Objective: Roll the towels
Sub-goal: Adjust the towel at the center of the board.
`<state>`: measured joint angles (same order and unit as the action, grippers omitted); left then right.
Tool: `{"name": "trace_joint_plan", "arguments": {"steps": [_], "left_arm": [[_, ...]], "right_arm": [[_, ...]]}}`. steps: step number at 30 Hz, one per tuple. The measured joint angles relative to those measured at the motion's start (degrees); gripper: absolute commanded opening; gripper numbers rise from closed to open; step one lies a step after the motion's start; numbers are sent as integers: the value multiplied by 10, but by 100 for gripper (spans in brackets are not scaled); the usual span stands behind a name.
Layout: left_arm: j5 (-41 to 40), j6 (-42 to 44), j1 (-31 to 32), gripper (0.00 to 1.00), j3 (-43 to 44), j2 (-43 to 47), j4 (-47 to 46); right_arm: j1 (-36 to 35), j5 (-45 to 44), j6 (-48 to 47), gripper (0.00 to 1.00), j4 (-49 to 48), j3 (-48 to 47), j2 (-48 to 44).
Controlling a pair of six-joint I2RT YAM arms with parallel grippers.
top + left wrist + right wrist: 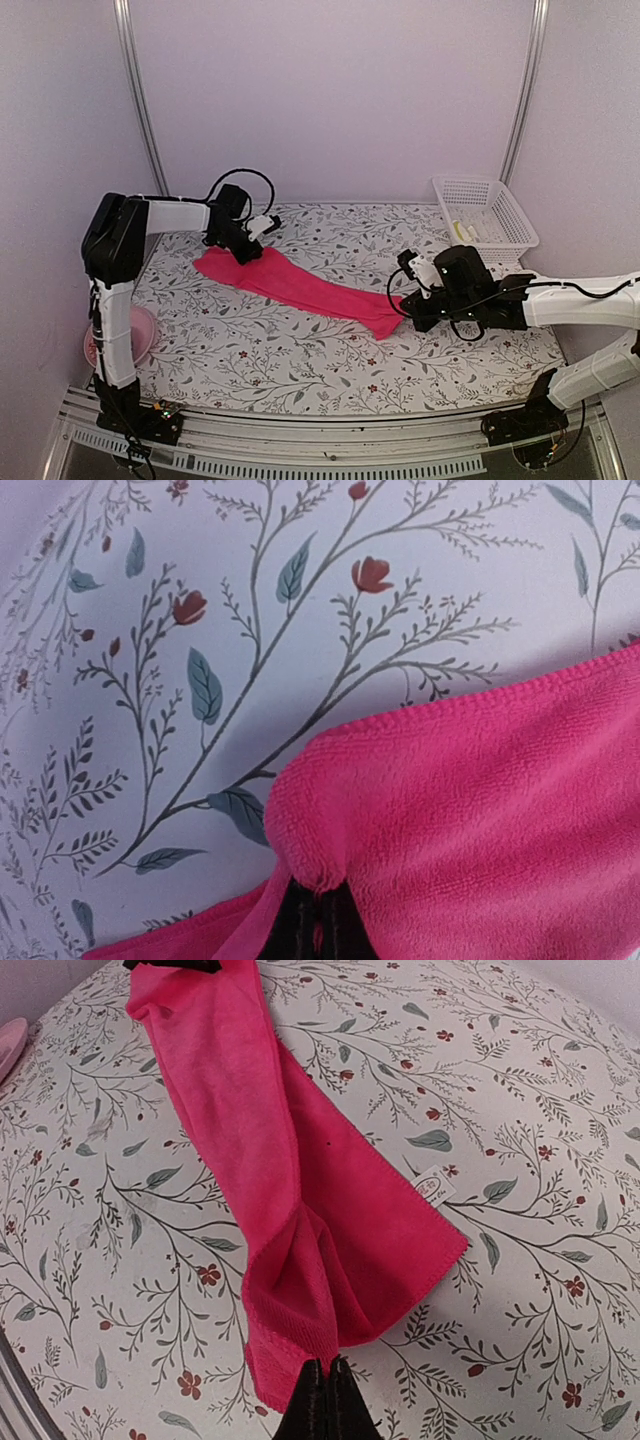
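A bright pink towel (290,285) lies as a long folded strip running diagonally over the flowered table cover. My left gripper (243,252) is at its far left end. In the left wrist view this gripper (320,920) is shut on a bunched corner of the towel (480,810). At the near right end, my right gripper (405,312) pinches the towel's edge. The right wrist view shows that gripper (328,1380) shut on a puckered fold of the towel (270,1150), with a white label at the towel's side. No yellow-green towel is plainly in view.
A white slatted basket (485,210) stands at the back right, holding something pale yellow that is too small to tell. A pink bowl (140,335) sits on the table cover's left edge beside the left arm. Walls close in the back and both sides.
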<state>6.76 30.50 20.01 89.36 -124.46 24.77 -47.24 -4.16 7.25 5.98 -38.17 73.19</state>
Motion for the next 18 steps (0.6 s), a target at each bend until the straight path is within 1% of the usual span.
{"name": "trace_joint_plan", "arguments": {"steps": [3, 8, 9, 10, 11, 13, 14, 15, 16, 18], "left_arm": [[1, 0, -2, 0, -49, 61, -42], [43, 28, 2, 0, -174, 260, -108], [57, 37, 4, 6, -200, 299, -115], [74, 50, 6, 21, -233, 339, -118], [88, 62, 9, 33, -255, 365, -115], [125, 93, 17, 40, -313, 413, -96], [146, 109, 20, 50, -344, 430, -74], [158, 124, 22, 66, -365, 439, -54], [172, 144, 23, 74, -388, 448, -26], [190, 172, 23, 79, -416, 455, 25]], "right_arm": [[1, -26, 6, 2, 0, 0, 2], [6, -54, 9, 2, 0, 0, 0], [7, -56, 9, 2, 0, 0, -1], [8, -58, 9, 2, 0, 0, -3], [9, -60, 9, 2, 0, 0, -7], [9, -61, 9, 2, 0, 0, -14], [10, -63, 9, 2, 0, 0, -18], [10, -63, 8, 2, 0, 0, -21], [10, -63, 8, 2, 0, 0, -24], [11, -63, 7, 2, 0, 0, -26]]}}
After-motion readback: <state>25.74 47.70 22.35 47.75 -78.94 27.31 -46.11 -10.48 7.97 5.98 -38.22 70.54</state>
